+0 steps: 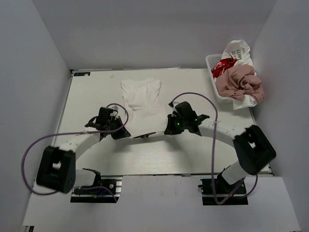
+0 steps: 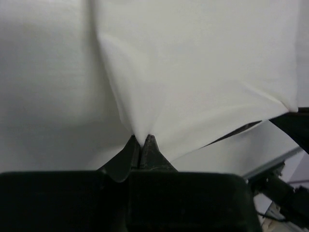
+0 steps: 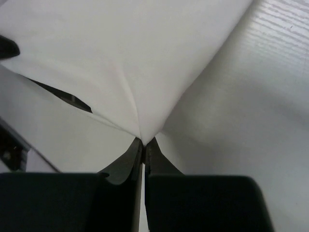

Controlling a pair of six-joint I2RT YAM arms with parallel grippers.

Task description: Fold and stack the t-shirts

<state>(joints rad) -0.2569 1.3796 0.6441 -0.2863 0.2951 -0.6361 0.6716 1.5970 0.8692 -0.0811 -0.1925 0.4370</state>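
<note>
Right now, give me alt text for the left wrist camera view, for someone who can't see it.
The left end effector is shut on a pinched corner of a white t-shirt, whose cloth fans out and away from the fingertips. A dark print shows at the shirt's edge at the right, above the white table.

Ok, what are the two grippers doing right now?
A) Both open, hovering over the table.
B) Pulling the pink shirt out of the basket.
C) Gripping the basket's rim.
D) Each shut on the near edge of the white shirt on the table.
D: the left gripper and the right gripper each pinch the white shirt, its cloth drawn to a point at their tips.
</note>
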